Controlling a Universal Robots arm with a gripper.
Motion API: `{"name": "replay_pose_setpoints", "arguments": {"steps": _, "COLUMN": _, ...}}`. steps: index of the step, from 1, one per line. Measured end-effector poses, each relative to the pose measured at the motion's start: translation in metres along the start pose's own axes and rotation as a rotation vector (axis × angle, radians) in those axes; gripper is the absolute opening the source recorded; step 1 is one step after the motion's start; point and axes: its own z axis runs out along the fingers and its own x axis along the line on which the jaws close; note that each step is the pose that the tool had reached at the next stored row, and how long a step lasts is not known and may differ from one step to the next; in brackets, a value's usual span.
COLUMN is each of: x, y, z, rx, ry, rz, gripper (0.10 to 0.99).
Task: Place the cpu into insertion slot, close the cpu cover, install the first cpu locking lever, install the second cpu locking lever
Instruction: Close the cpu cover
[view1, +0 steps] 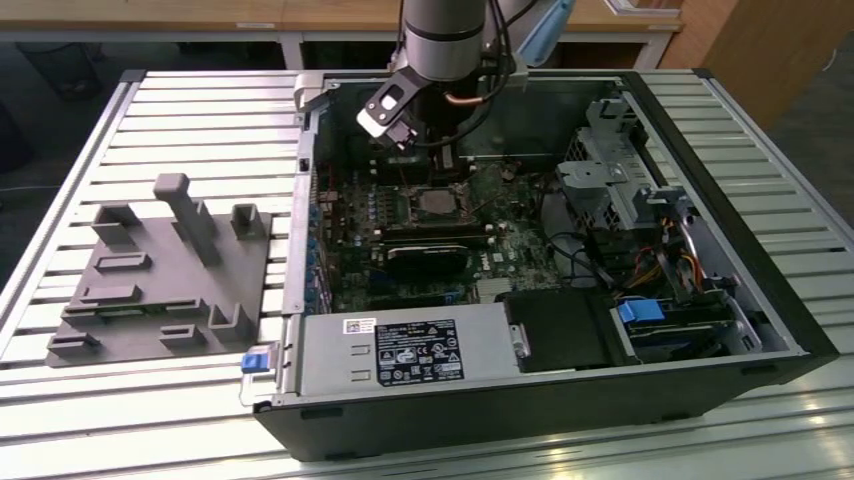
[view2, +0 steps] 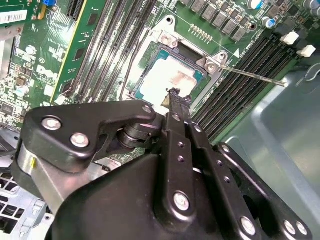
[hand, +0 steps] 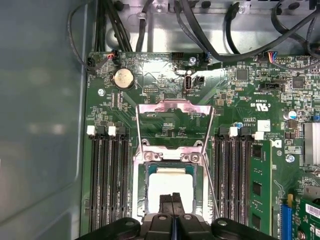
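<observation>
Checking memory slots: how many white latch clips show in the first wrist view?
4: a first clip and second on one side of the cpu, a third and fourth on the other. The tool may hide more.

Bright glare on the cpu (hand: 167, 182)

Over socket: my black gripper (hand: 172, 196), fingertips pressed together, has open air above the pale silver square cpu (hand: 170, 181).
Beyond it: the thin silver hinged cover frame (hand: 175, 125) is swung open and does not bar me.
Beside: a thin steel lever rod (view2: 250, 76) juts out.
Flanks: long black memory slots (hand: 107, 175) sit low.
</observation>
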Motion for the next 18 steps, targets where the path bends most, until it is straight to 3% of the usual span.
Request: {"name": "replay_pose_setpoints", "arguments": {"steps": 18, "x": 0.0004, "y": 0.0009, "z": -0.015, "rx": 0.002, "ry": 0.0043, "rz": 0.0, "gripper": 0.118}}
